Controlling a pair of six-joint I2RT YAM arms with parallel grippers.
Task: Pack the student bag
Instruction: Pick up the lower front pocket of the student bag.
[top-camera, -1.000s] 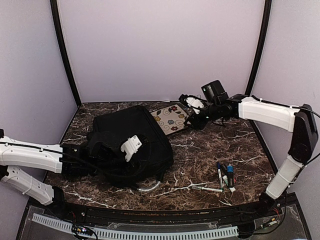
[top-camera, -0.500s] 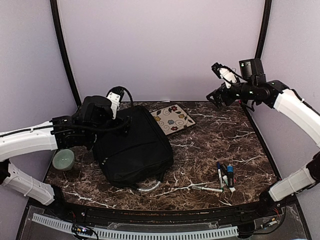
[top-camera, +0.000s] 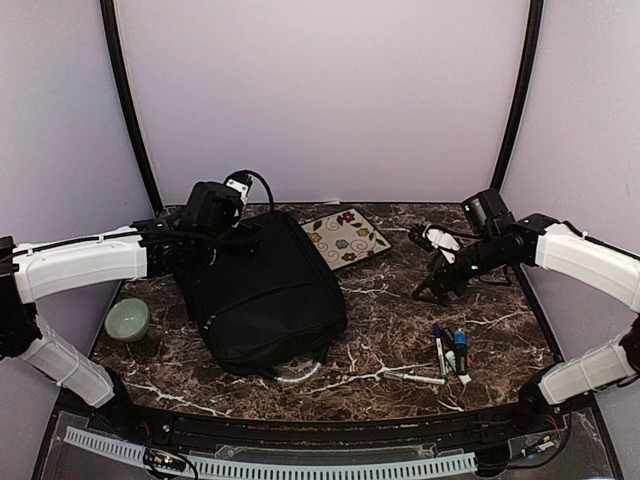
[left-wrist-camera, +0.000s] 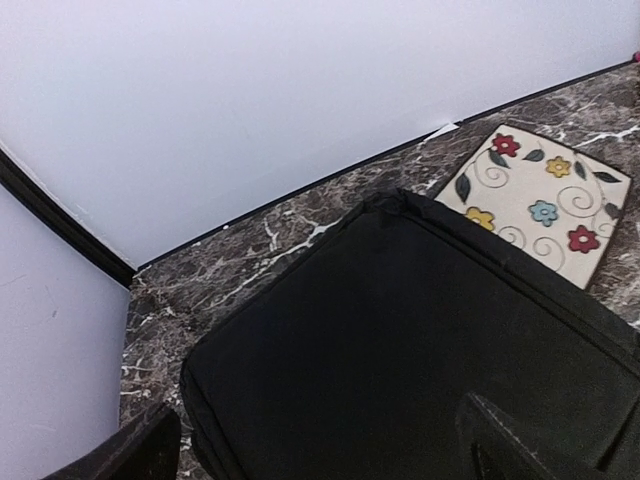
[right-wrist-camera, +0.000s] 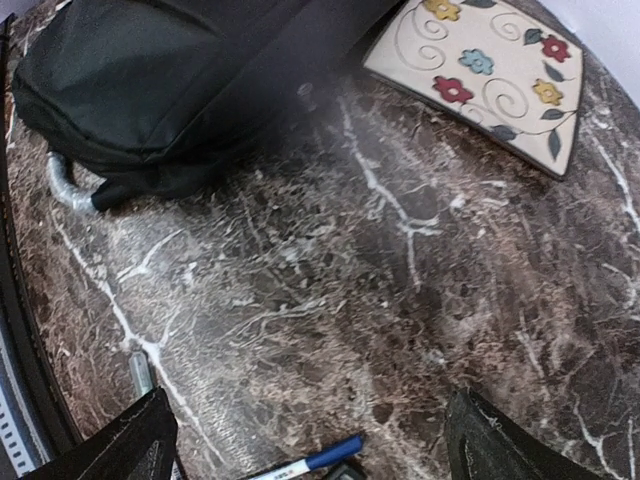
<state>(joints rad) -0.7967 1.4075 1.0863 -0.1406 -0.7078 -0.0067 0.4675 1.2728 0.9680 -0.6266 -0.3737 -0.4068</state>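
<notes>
1. Overhead view, task item: the student bag (top-camera: 265, 295) lies flat on the left half of the marble table (top-camera: 400, 300). Its grey-white handle (top-camera: 298, 376) points toward the near edge. No open compartment shows from here.
2. Overhead view, loose items: the flowered pad (top-camera: 345, 237) lies at the bag's far right corner, and I cannot tell whether it touches the bag. The markers (top-camera: 450, 355) lie well apart from the bag, near the right front. The green bowl (top-camera: 127, 320) sits just beside the bag's left edge.
3. Overhead view, arms: the left gripper (top-camera: 205, 240) hovers at the bag's far left corner. The right gripper (top-camera: 430, 285) hangs over bare marble between pad and markers.
4. Left wrist view: the fingers (left-wrist-camera: 130, 455) stand wide apart and hold nothing. Below them is the bag's (left-wrist-camera: 400, 350) black fabric, with the pad (left-wrist-camera: 545, 200) beyond.
5. Right wrist view: the fingers (right-wrist-camera: 125, 445) are spread and empty over marble. One of the markers (right-wrist-camera: 310, 460) lies just ahead.
6. Status, as a judgement: packing looks barely begun. Every visible item is outside the bag, which first needs opening.
</notes>
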